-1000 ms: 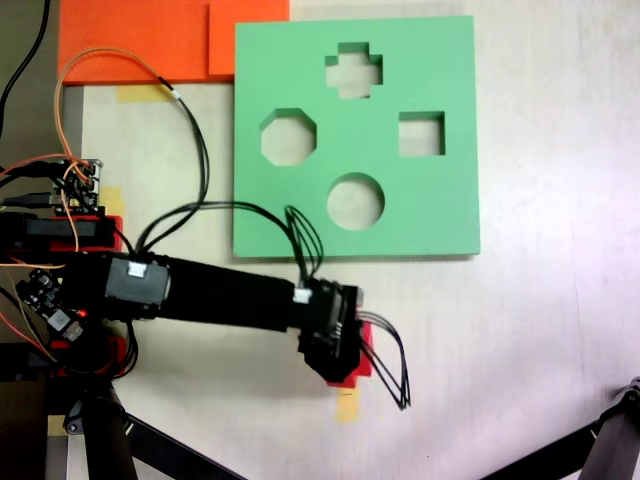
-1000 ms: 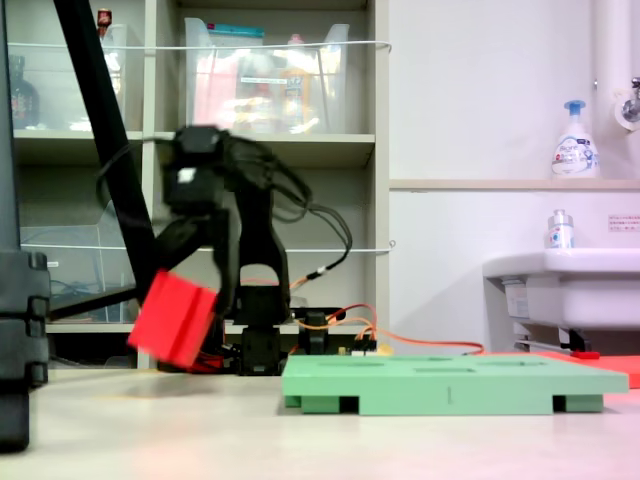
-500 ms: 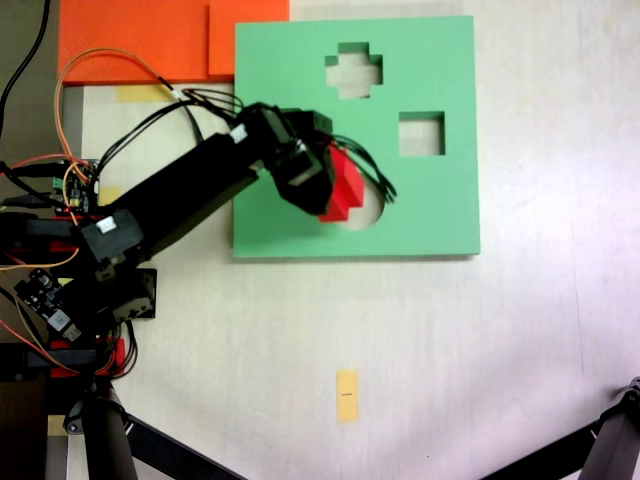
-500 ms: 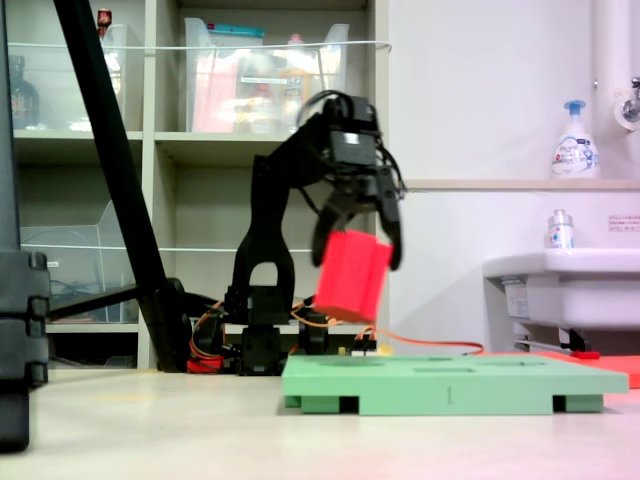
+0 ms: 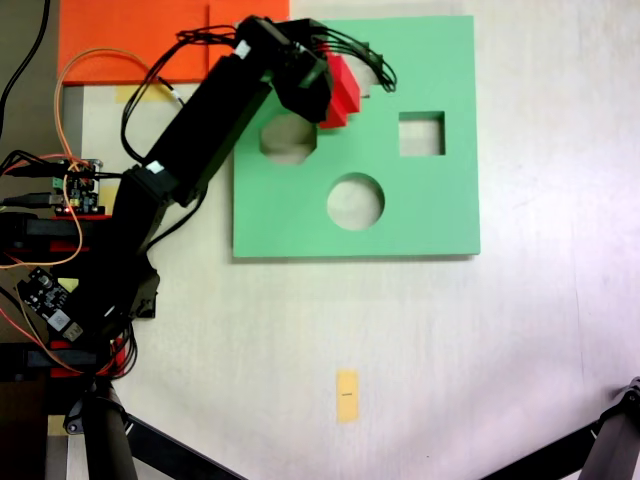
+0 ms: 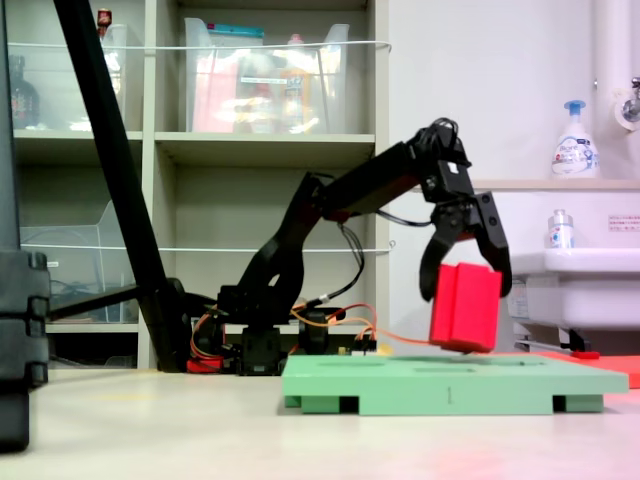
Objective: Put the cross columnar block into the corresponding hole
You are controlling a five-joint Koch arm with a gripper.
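gripper [image 6: 467, 282] w/ cross block [image 6: 465, 306] above board [image 6: 400, 385]

bright red cross columnar block [image 6: 465, 306], light-green foam board [image 5: 430, 205], black hand [image 6: 466, 272], small yellow tag [image 5: 346, 395]

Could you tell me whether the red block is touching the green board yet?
Apart. In the second exterior view the block, held in the gripper, hangs just above the board, with a thin strip of background visible under its lower edge.
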